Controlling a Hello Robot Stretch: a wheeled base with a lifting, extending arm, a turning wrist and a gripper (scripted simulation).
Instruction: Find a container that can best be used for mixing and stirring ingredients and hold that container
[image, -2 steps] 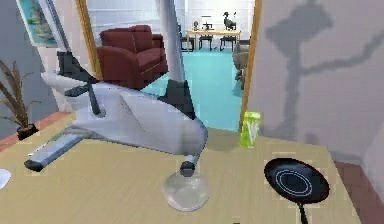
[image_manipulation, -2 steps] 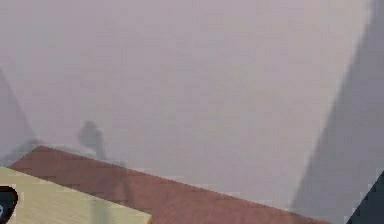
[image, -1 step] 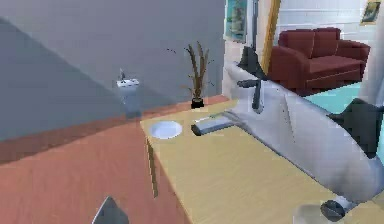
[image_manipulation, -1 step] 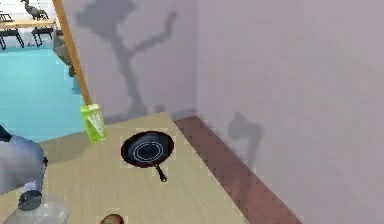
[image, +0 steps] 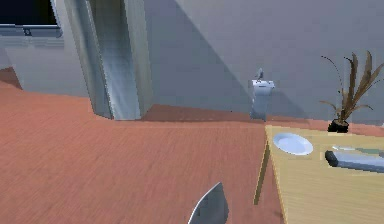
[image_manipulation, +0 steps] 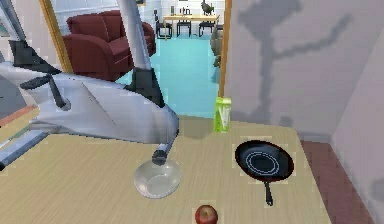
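In the arm side view, the clear glass bowl (image_manipulation: 157, 181) sits on the pale wooden table (image_manipulation: 80, 185). My own pale grey arm (image_manipulation: 95, 105) with dark fittings leans across the table from the view's left. Its small dark end (image_manipulation: 160, 156) is at the bowl's far rim, and I cannot tell whether the two touch. To the right of the bowl lies a black frying pan (image_manipulation: 265, 160), its handle pointing toward me. A red apple (image_manipulation: 206, 213) rests at the bottom edge and a green carton (image_manipulation: 223, 113) stands at the table's far edge. Beyond the table is a dark red armchair (image_manipulation: 105, 40). In the forward view, a white plate (image: 294, 144) occupies a table corner and a potted plant (image: 345, 95) stands behind the table. I cannot tell how my gripper's fingers stand.
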